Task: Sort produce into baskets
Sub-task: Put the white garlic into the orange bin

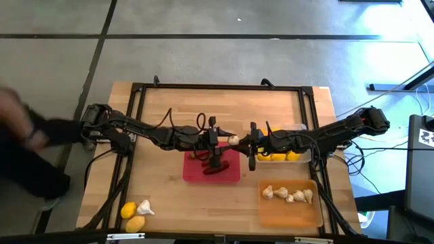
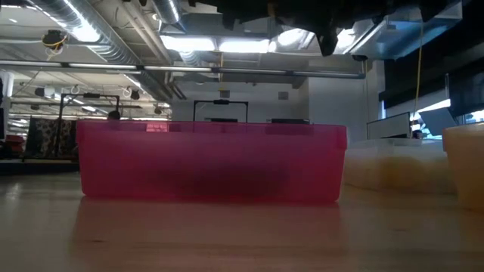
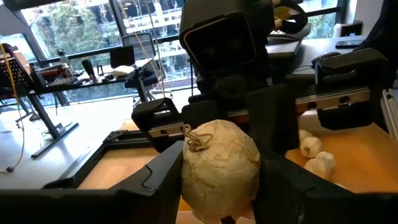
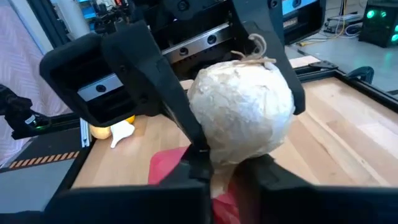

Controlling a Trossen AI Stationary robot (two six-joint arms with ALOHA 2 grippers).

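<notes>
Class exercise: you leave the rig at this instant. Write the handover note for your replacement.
Left gripper: part open around a garlic bulb, mid-air above the red tray.
Right gripper: closed on the same bulb.
Done: chilies in the red tray, lemons in the clear tray, garlic pile in the orange tray.
Left: the held bulb, plus a loose lemon, a potato and a loose garlic on the table.

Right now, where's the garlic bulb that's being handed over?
In the high view the garlic bulb is mid-table, held up between the left gripper and the right gripper, just above the red tray's far edge.
</notes>
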